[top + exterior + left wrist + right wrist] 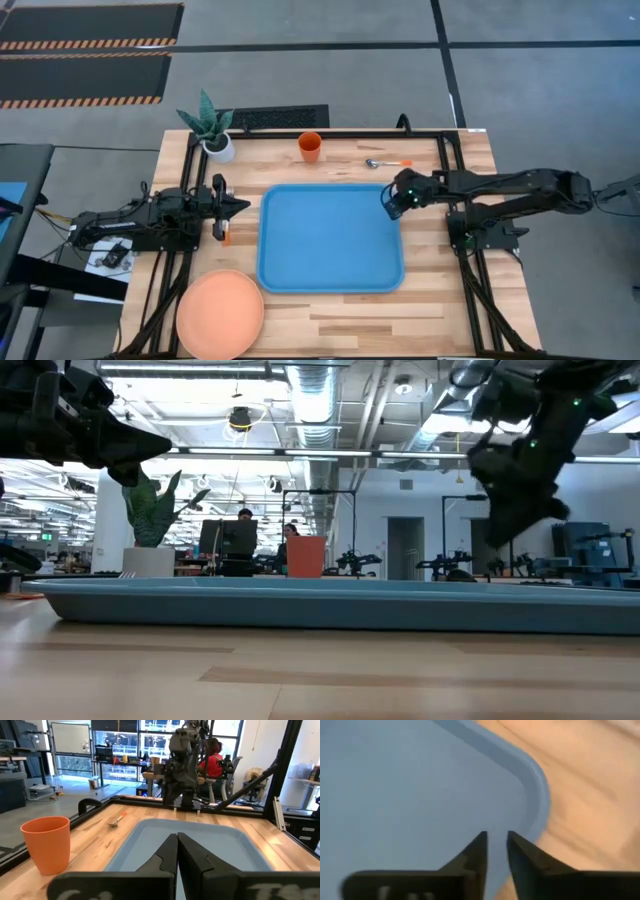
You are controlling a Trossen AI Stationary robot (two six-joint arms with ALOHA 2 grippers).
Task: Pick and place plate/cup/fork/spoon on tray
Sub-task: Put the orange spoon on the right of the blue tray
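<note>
A pale wooden table (420, 300) fills the centre of the high view, with grey floor and striped mats above it. In the low view an open workshop with ceiling ducts and seated people lies behind.

The blue tray (330, 238) sits mid-table and is bare. The plate (220, 314) lies at lower left, its edge cut off by the frame. The cup (310, 146) stands above the tray, beside a potted plant (213, 128) at upper left. The spoon (387, 163) lies right of the cup. An orange sliver by the left arm (possibly the fork) is too hidden to identify.

The left gripper (238, 206) hovers just left of the tray, fingers pressed together, holding nothing. The right gripper (388, 203) hangs over the tray's upper-right corner, fingers nearly together with a slim gap, empty; the spoon lies near, just above it.
</note>
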